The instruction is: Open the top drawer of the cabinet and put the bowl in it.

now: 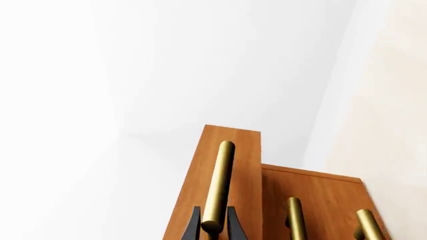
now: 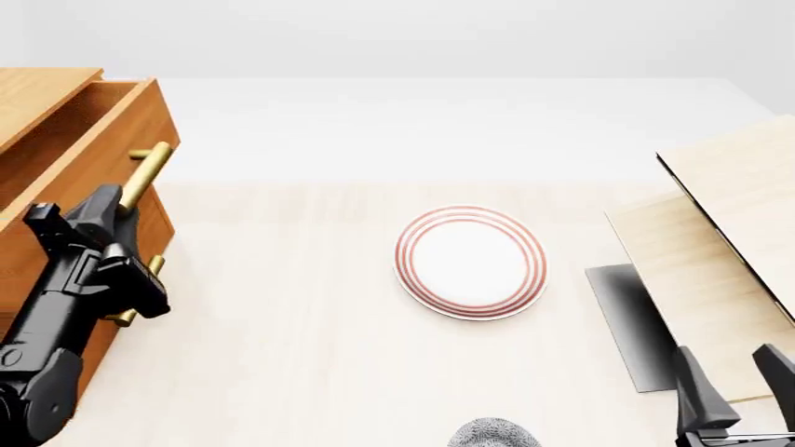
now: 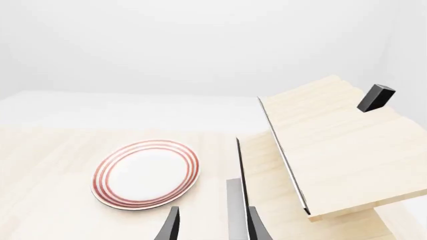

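Observation:
The orange-brown cabinet (image 2: 37,93) stands at the left edge of the table. Its top drawer (image 2: 106,140) is pulled part way out, and its box shows from above. My left gripper (image 2: 118,212) is shut on the drawer's brass handle (image 2: 145,175). In the left wrist view the handle (image 1: 220,175) runs between the two fingers of my left gripper (image 1: 215,227). Only the rim of the speckled bowl (image 2: 494,434) shows, at the near edge of the front view. My right gripper (image 2: 736,384) is open and empty at the near right, also seen in its wrist view (image 3: 212,227).
A flat white plate with red rings (image 2: 471,261) lies mid-table, also in the right wrist view (image 3: 147,172). Pale wood boards (image 2: 727,242) stand tilted at the right, above a grey slab (image 2: 627,321). The two lower drawer handles (image 1: 295,217) sit beside the held one.

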Controlling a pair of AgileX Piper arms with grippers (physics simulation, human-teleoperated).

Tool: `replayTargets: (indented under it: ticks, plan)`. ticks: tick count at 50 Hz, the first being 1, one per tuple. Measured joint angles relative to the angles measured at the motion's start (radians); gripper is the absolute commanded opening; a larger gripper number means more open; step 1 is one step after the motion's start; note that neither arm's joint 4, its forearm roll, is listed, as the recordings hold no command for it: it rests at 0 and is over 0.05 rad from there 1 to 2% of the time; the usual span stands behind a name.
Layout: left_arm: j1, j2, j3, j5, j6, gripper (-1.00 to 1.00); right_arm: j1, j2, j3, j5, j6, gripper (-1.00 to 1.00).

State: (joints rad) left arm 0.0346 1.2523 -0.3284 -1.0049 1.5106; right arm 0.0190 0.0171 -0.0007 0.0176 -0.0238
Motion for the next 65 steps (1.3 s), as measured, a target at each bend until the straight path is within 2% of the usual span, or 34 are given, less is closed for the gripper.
replayTargets:
  ticks: [24,52,53,65]
  plan:
    - [-0.093,0.022,0.004,-0.042,0.042,-1.00,0.001,0.000,0.000,0.002,-0.002,1.00]
    - [-0.171,0.017,-0.007,-0.014,0.046,-1.00,0.003,-0.002,0.000,0.007,-0.004,1.00]
    - [-0.173,0.016,-0.007,-0.014,0.045,1.00,0.003,-0.002,0.000,0.007,-0.004,1.00]
    - [-0.267,-0.029,-0.035,-0.023,0.059,1.00,0.004,-0.001,0.000,0.007,-0.005,1.00]
